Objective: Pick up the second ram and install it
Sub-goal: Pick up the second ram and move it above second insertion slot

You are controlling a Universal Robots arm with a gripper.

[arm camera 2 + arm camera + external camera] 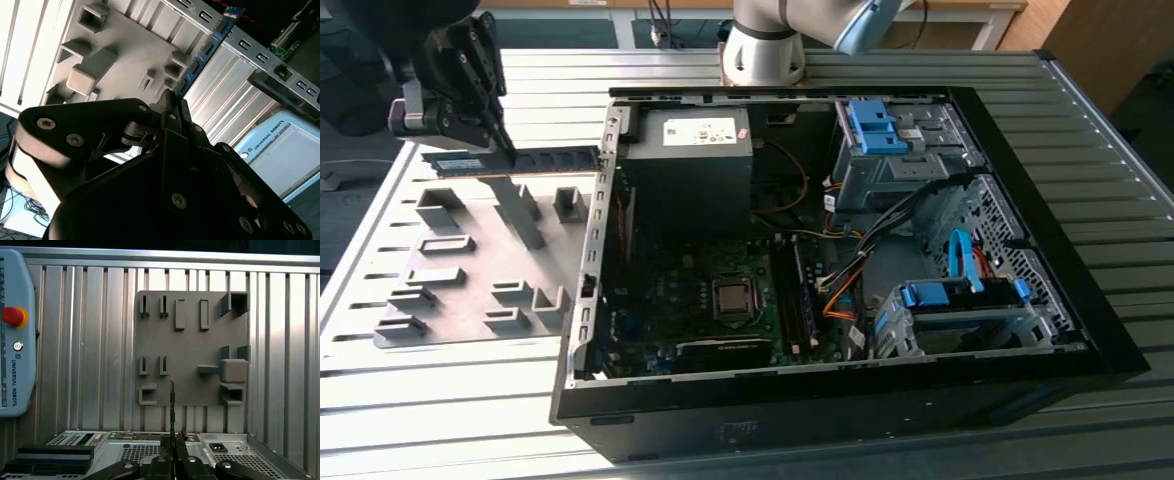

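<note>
One black gripper (502,156) is seen clenched on the second ram (558,158), which is pinched between the closed fingertips near its middle, so that about half of its length sticks out towards the computer case (1067,300). In the exterior view the strip is held level and on edge, at the exterior view's left of the case wall and just beside it. It is carried above the far part of the grey holder plate (467,285) and appears lifted clear of the upright blocks there. In the second wrist view the gripper (173,101) is seen from behind, and the blue strip (205,50) with its row of dark chips runs away from the fingertips over the edge of the plate (125,50). In the first wrist view the strip (172,405) is seen edge-on as a thin dark line rising from the gripper (172,446) across the plate (190,350), whose slots and pockets can be made out around it. The plate is laid on a table of ribbed metal slats (454,400). The case lies open on its side on the same table, with a motherboard (707,300), a grey power supply (687,160) and blue drive brackets (874,125) exposed. A pale blue control pendant (15,340) with a red button lies on the slats well apart from the plate.
</note>
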